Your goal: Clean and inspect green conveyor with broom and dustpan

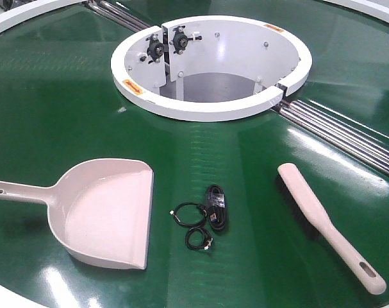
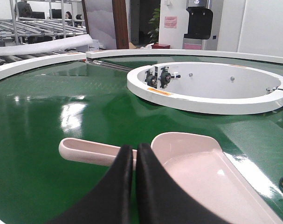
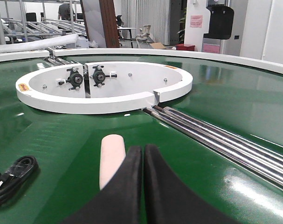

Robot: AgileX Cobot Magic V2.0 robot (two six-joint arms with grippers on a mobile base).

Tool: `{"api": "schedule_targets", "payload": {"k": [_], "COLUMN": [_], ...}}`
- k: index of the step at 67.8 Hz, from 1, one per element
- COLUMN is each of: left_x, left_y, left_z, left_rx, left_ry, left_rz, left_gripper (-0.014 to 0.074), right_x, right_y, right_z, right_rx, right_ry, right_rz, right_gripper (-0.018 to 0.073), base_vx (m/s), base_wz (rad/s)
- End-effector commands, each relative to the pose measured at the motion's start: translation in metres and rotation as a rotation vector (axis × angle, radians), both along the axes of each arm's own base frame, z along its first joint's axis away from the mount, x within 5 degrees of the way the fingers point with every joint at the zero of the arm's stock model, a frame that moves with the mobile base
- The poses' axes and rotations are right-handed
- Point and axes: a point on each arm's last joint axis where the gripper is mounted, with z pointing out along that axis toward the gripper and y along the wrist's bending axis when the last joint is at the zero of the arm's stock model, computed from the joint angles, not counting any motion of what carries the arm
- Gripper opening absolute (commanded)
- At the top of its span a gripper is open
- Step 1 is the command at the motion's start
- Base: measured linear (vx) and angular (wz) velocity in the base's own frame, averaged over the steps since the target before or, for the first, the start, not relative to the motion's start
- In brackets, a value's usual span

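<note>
The green conveyor (image 1: 59,109) fills the front view, with its white ring opening (image 1: 210,64) at the top middle. The beige dustpan (image 1: 104,212) lies at the lower left, handle pointing left. The beige broom (image 1: 325,224) lies at the lower right, handle toward the front right. Neither gripper shows in the front view. My left gripper (image 2: 134,149) is shut and empty, above the dustpan (image 2: 202,168) where handle meets scoop. My right gripper (image 3: 142,150) is shut and empty, just right of the broom's wide end (image 3: 111,156).
Coiled black cables (image 1: 207,215) lie on the belt between dustpan and broom, also at the left of the right wrist view (image 3: 13,179). Metal rollers (image 1: 348,135) run from the ring toward the right. Shelving and a water dispenser (image 2: 199,23) stand beyond the conveyor.
</note>
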Motion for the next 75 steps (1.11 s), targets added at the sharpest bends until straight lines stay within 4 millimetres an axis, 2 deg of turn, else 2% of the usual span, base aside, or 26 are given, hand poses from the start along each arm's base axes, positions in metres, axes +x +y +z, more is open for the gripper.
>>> {"api": "schedule_targets", "payload": {"k": [1,75], "left_x": [0.0000,0.0000], "left_y": [-0.0001,-0.0001], "left_z": [-0.0030,-0.0027], "left_rx": [-0.014,-0.015], "left_ry": [-0.054,-0.057], "left_rz": [-0.001,-0.002], "left_gripper": [-0.0006,-0.0006], "right_x": [-0.0006,-0.0006], "right_y": [0.0000,0.0000], "right_z": [0.0008,0.0008], "right_rx": [-0.006,-0.006], "right_ry": [-0.074,-0.074], "right_rz": [-0.002,-0.002], "right_gripper": [-0.0010,-0.0010], "base_vx": [0.00,0.00], "base_wz": [0.00,0.00]}}
